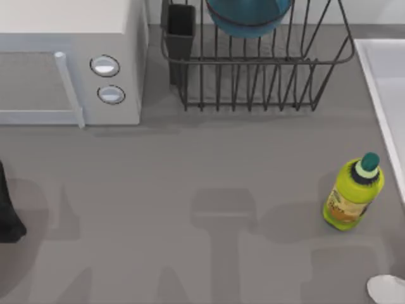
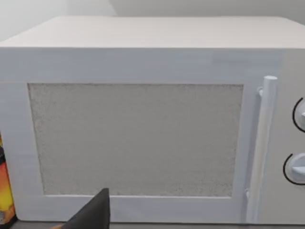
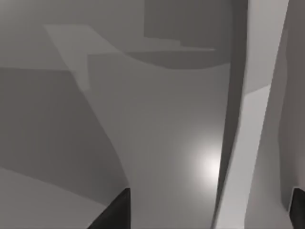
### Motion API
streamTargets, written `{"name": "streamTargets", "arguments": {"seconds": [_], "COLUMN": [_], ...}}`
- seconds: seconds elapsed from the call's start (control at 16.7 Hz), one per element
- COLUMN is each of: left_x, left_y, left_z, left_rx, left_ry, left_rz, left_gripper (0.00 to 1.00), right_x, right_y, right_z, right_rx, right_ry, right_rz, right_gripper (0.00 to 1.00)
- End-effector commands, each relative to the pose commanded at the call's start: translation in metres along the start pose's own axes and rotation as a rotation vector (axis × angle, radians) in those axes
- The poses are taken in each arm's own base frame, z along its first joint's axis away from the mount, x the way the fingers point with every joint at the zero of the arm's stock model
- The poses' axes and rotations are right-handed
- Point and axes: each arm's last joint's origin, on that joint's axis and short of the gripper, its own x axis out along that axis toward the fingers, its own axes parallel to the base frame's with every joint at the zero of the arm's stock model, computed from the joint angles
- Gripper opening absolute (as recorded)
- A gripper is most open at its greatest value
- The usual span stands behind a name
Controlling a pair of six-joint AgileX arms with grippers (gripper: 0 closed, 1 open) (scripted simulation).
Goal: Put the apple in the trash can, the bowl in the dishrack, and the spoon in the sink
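Starting at the table's left edge, I see my left arm as a dark shape in front of the microwave; its finger state I cannot tell. Next, the bowl sits inside the dishrack at the back. A yellow-green bottle stands near the sink. My right gripper has its fingers spread, holding nothing, beside the sink's rim.

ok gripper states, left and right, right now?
Left gripper: at the microwave front, cannot be told.
Right gripper: open, holding nothing, beside the sink rim.
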Motion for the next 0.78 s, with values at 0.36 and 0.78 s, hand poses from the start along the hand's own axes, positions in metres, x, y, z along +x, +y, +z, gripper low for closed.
{"name": "streamTargets", "arguments": {"seconds": [0.36, 0.78], "left_x": [0.000, 0.000], "left_y": [0.000, 0.000], "left_z": [0.000, 0.000], "left_rx": [0.000, 0.000], "left_ry": [0.000, 0.000], "left_rz": [0.000, 0.000], "left_gripper": [1.00, 1.00], "right_x": [-0.022, -0.078], "right_y": [-0.002, -0.007], "right_z": [0.001, 0.000], "right_rx": [0.040, 0.029], "right_ry": [0.018, 0.016], "right_rz": [0.000, 0.027], "right_gripper": [0.00, 0.00]}}
